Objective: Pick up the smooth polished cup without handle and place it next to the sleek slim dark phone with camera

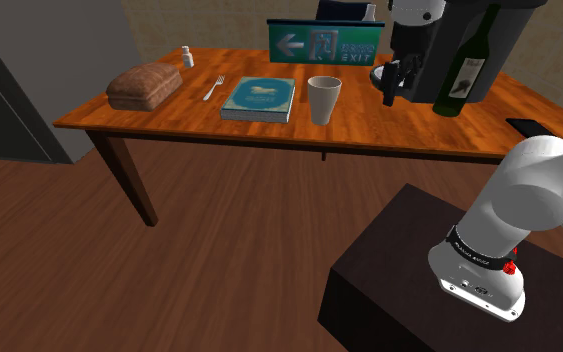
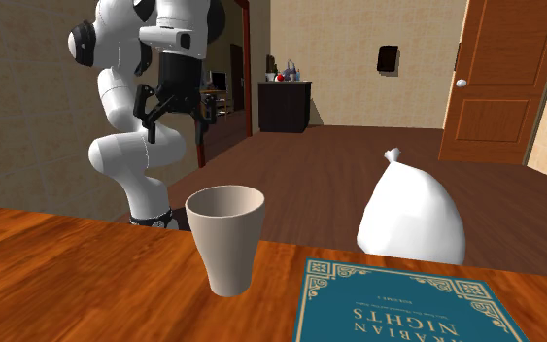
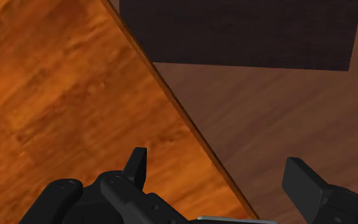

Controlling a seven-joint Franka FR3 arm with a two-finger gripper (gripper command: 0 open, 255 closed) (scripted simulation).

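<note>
The cup [image 1: 324, 99] stands upright on the wooden table [image 1: 169, 120], pale and without a handle, its mouth open upward. In the shoulder view it is just to the right of a blue book [image 1: 260, 98] and to the left of the gripper [image 1: 397, 90], with bare tabletop between cup and claw. The gripper hangs above the table, higher than the cup's rim and touching nothing. In the second exterior view the cup [image 2: 225, 238] stands in the foreground, with the gripper [image 2: 176, 121] in the air well behind it and a little to the left.

In the wrist view the gripper's [image 3: 219, 172] 2 fingers [image 3: 136, 165] stand wide apart with nothing between them. Below them the table's edge runs diagonally, with floor and the dark stand [image 3: 234, 32] beyond it.

The phone [image 1: 529, 127], a flat dark slab, lies on the table at the shoulder view's right, well apart from the cup and partly hidden behind the arm.

The book's [image 2: 397, 306] cover reads "ARABIAN NIGHTS", seen upside down in the second exterior view. A green sign [image 1: 324, 45] behind the cup carries a white arrow pointing left and what looks like "EXIT". A dark bottle [image 1: 469, 65] beside the gripper has 1 white label, its print too small to read.
</note>
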